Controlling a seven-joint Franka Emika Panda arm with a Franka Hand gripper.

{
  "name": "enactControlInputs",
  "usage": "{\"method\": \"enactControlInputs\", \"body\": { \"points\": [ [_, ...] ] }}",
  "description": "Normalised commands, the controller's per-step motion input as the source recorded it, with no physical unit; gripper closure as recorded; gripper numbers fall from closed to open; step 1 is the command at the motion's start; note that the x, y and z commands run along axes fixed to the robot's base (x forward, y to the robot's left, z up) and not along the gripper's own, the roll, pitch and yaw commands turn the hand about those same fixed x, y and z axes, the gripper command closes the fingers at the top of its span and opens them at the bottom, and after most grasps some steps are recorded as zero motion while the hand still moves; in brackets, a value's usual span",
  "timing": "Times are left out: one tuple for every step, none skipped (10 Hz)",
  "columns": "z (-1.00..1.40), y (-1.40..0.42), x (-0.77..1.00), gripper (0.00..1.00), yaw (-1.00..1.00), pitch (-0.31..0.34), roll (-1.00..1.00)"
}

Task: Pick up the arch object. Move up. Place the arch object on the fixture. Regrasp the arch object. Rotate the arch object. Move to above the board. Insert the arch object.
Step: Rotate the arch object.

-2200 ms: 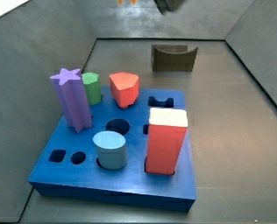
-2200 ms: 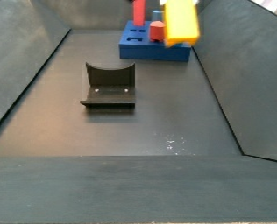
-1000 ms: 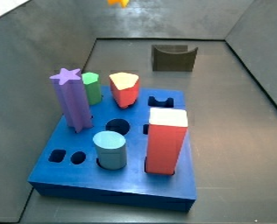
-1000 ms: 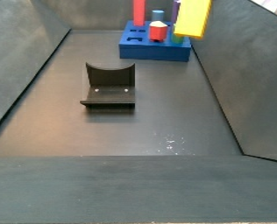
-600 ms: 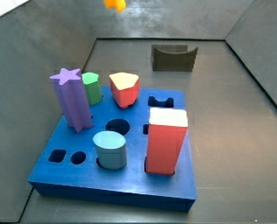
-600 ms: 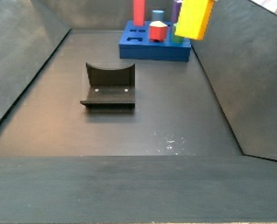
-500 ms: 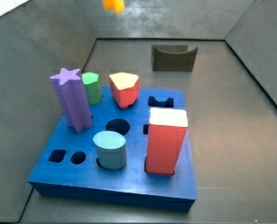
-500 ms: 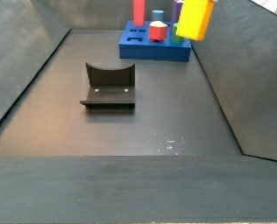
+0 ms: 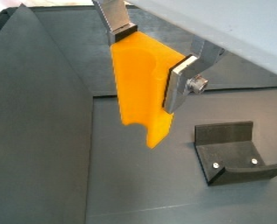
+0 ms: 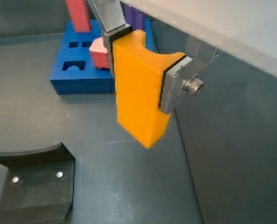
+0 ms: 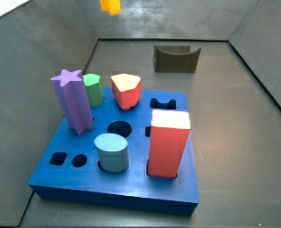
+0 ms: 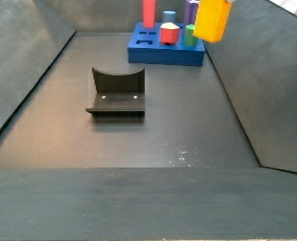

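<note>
End effector: two-finger gripper (image 9: pixel 151 59) high above the floor, flat silver plates clamped on the narrow side faces of the arch object; seen in both wrist views (image 10: pixel 147 59).
Held piece: small elongated yellow-and-orange arch block (image 9: pixel 145 87), hanging long axis down between the plates, clear of floor, fixture and board. In a side view it shows as an orange-yellow patch at the top edge (image 11: pixel 109 5); in the opposite side view as a yellow-and-orange block (image 12: pixel 212 19) in the upper right, over the board's end of the enclosure.
Change over last 2.2 s: in that upper-right view the block has shifted right and away from the camera, looking smaller; in the top-edge view it has drifted left along the frame's top. Orientation looks altered too, more orange side now showing.
Fixture: dark grey-olive block with U-shaped notch (image 12: pixel 116 90), empty on the floor, well apart from the held piece.
Board: large flat blue slab with shaped holes (image 11: pixel 72 175), carrying pegs, among them a tall purple star post (image 11: pixel 72 101) and a big red block with pale top (image 11: pixel 168 142).
Step (judgement): regrasp and rotation appear finished; transit to above the board in hand.
Remaining: align over the matching hole, then insert. Which hole fits, cannot tell.
</note>
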Motion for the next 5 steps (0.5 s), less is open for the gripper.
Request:
{"method": "enactControlInputs", "body": {
  "points": [
    [0.01,0.01,-0.01,1.0,-1.0,0.025,-0.03],
    [0.01,0.01,-0.01,1.0,-1.0,0.026,-0.03],
    [0.01,0.01,-0.01,1.0,-1.0,0.027,-0.03],
    [0.01,0.01,-0.01,1.0,-1.0,0.029,-0.03],
    [0.01,0.01,-0.01,1.0,-1.0,0.03,-0.03]
  ]
}}
